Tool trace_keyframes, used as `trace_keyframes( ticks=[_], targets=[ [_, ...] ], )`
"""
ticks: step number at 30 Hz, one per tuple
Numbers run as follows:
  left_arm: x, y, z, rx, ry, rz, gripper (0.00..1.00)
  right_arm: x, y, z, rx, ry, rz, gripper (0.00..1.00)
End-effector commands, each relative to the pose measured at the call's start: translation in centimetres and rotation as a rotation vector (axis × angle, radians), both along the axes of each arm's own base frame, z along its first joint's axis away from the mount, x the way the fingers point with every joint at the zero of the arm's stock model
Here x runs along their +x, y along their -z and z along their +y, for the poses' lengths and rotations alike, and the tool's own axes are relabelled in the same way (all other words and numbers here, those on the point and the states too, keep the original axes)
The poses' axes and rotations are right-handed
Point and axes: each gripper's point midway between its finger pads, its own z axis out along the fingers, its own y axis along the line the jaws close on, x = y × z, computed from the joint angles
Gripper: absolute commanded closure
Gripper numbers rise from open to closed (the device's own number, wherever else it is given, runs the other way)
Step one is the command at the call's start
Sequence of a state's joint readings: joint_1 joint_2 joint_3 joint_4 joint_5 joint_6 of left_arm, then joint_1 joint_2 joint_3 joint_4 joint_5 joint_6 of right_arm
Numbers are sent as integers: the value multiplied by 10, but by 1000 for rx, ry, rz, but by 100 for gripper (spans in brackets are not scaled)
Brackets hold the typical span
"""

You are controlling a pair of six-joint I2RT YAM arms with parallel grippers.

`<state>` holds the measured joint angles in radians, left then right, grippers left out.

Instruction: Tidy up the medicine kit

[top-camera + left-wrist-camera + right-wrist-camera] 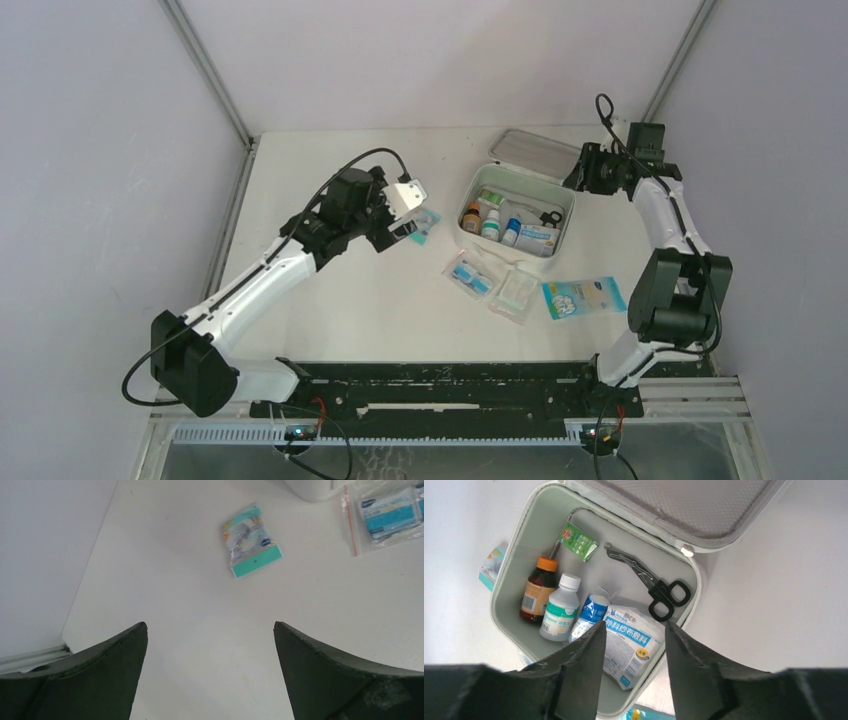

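Left fingers (117,667): spread wide, nothing between them, over bare desk (390,320) to the left of the kit.
Right fingers (580,672): parted with a moderate gap, holding nothing, poised above the far right part of the kit.
Medicine kit (510,560): on the far right half of the desk, open, its lid (535,152) folded back flat on the far side.
Inside the kit: a brown bottle (538,592) with an orange cap, a white bottle (559,609) with a green label and a small blue-and-white bottle (591,611) side by side; a gauze packet (629,645) next to them; black-handled scissors (649,580) and a green sachet (579,541) along the hinge side.
Teal packet (251,541): flat on the desk ahead of the left fingers, left of the kit.
Clear packets (470,272): two lie just in front of the kit.
Blue packet (583,297): on the desk to their right.
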<state>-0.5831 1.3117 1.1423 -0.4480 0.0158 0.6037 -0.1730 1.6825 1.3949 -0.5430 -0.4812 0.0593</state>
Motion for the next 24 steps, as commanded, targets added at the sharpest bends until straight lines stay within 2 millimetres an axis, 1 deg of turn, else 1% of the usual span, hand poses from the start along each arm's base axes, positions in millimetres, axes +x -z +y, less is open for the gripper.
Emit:
trace_keyframes(
  ticks=[1,5,8,11,15,16,18,19,21,24],
  targets=[
    [11,-23,13,-44,-116,-113,0,-14,-40,2,-132,-79,-153,51],
    [16,-26,20,-62,-173,-144,0,-41,-51,7,-223,-137,-187,42],
    [17,-26,23,-82,-193,-146,0,-61,-52,14,-250,-198,-198,34],
    [18,-23,24,-108,-204,-130,0,-83,-49,22,-273,-278,-198,17],
    [20,-16,29,-123,-234,-93,0,-110,-37,21,-332,-361,-186,7],
    [21,-15,30,-127,-242,-85,0,-117,-35,19,-354,-379,-194,5],
    [22,-13,33,-139,-256,-71,0,-129,-29,13,-399,-402,-200,4],
    [21,-12,34,-143,-257,-65,0,-137,-22,12,-414,-420,-195,4],
    [21,-12,36,-151,-261,-63,0,-151,-16,12,-449,-470,-209,4],
    [18,-14,38,-158,-257,-68,0,-173,0,8,-510,-536,-186,4]
  ],
)
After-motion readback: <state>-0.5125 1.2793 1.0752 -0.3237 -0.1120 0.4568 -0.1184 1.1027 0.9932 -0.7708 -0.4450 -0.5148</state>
